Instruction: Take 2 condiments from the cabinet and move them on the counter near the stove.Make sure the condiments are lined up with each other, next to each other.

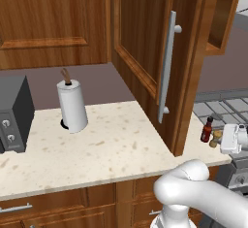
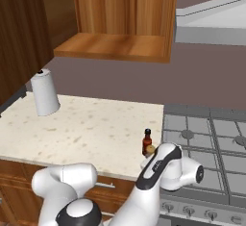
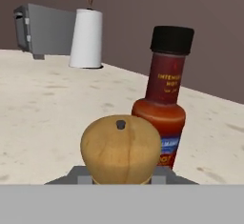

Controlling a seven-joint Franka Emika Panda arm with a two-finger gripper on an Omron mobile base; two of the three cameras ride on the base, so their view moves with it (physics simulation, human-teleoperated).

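Observation:
The dark red bottle [image 3: 162, 108] with a black cap stands upright on the beige counter [image 2: 86, 129], near its front edge and just left of the stove [image 2: 206, 138]. The tan knob-topped shaker [image 3: 120, 149] sits right beside it, on the camera's side in the hand view. My gripper [image 1: 219, 139] is low at the counter's right end and shut on the shaker [image 1: 215, 137], next to the bottle [image 1: 207, 130]. In the right base view the gripper [image 2: 154, 155] covers most of the shaker [image 2: 150, 149]. Whether the shaker rests on the counter is hidden. The cabinet [image 2: 115, 44] is open, its shelf bare.
The open cabinet door [image 1: 145, 38] with its silver handle juts out over the counter, just left of the gripper. A white paper-towel roll [image 1: 72, 105] stands at the back and a black toaster [image 1: 14, 115] at the far left. A range hood [image 2: 216, 23] hangs above the stove.

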